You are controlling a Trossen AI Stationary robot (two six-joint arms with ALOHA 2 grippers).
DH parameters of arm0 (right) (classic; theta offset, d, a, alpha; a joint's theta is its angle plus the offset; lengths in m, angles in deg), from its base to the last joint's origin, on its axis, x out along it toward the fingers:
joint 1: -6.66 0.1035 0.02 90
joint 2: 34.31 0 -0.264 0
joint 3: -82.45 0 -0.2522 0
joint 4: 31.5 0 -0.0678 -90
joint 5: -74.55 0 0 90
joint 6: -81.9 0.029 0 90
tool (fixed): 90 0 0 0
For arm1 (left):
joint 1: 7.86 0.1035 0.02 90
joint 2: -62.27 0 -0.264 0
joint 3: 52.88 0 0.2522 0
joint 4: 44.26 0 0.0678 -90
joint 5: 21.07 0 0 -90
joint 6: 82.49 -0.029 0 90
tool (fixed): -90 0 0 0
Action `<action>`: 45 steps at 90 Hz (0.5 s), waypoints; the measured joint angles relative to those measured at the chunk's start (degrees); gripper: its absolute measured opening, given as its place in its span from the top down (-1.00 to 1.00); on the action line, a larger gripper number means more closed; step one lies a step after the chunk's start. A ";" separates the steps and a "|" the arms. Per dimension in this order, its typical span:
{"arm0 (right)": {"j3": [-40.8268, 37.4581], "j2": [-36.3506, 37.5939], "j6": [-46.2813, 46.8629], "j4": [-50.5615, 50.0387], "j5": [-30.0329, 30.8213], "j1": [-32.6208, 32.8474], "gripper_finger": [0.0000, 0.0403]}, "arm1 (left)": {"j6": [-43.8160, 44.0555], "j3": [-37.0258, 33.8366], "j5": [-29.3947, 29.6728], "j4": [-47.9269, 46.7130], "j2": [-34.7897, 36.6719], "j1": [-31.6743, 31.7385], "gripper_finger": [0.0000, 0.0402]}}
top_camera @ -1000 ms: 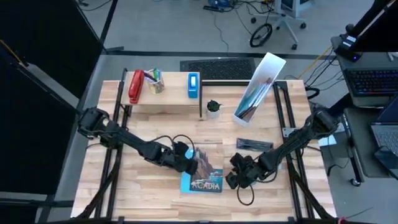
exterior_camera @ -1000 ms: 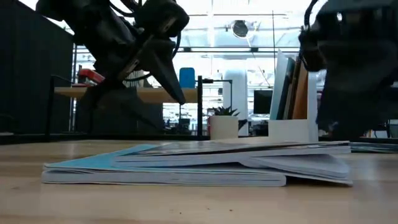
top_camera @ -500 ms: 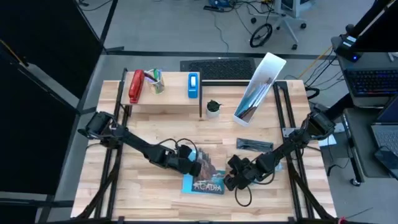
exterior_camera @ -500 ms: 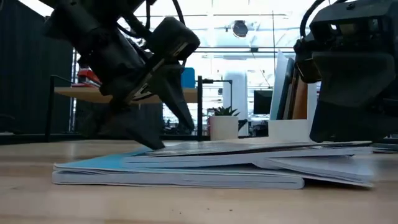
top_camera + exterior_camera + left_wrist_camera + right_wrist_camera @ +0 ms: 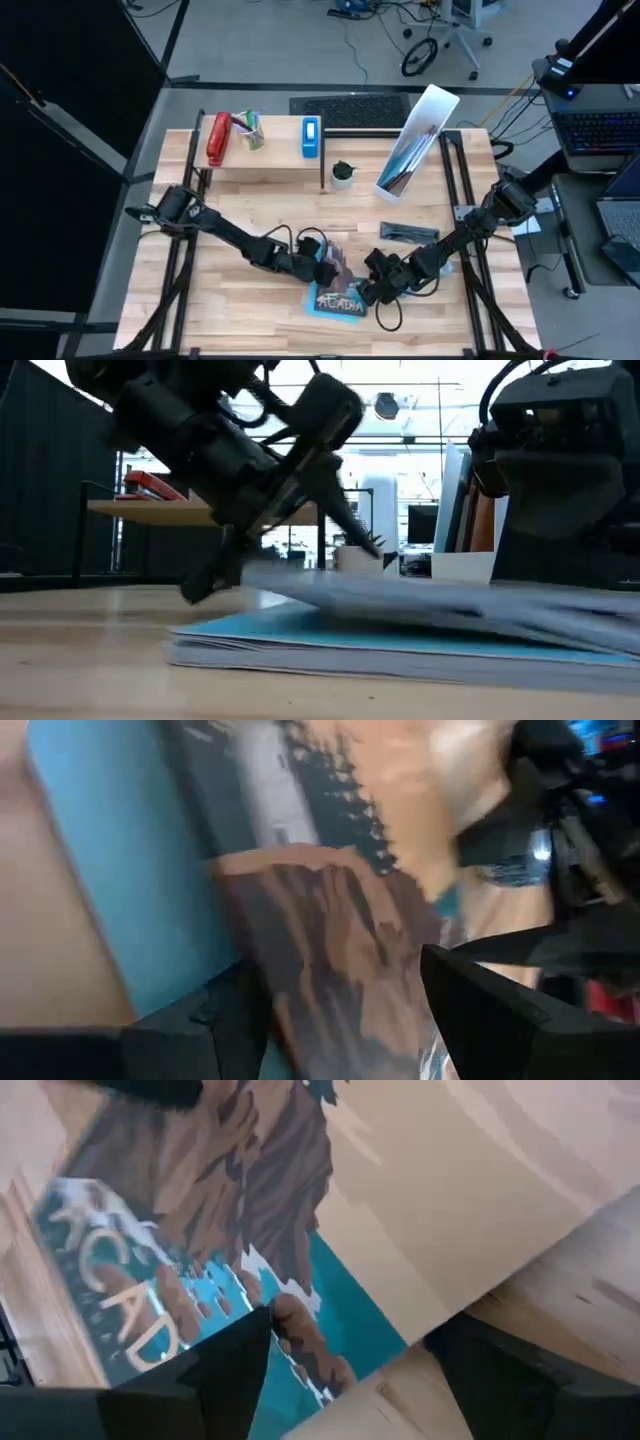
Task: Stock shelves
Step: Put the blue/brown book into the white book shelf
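Near the front edge of the desk, both grippers crowd a blue booklet. From above, the left gripper sits at its far left corner and the right gripper at its right side; whether either touches is unclear there. Only the level view shows a second booklet lifted off the blue one below, though blurred. Each wrist camera shows its own jaws spread wide, the printed cover between them; I cannot tell if they grip. Further back lies a dark flat object, too small to identify. Beyond it, a small potted plant stands beside the wood shelf, which carries a red stapler, a pen cup and a blue box. Rightmost, the white file holder leans, its contents indistinct.
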 joint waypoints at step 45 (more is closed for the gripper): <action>-0.13 1.29 -5.54 1.20 -2.99 -0.10 -0.29 | -7.85 -0.07 0.32 4.54 -1.02 0.33 0.60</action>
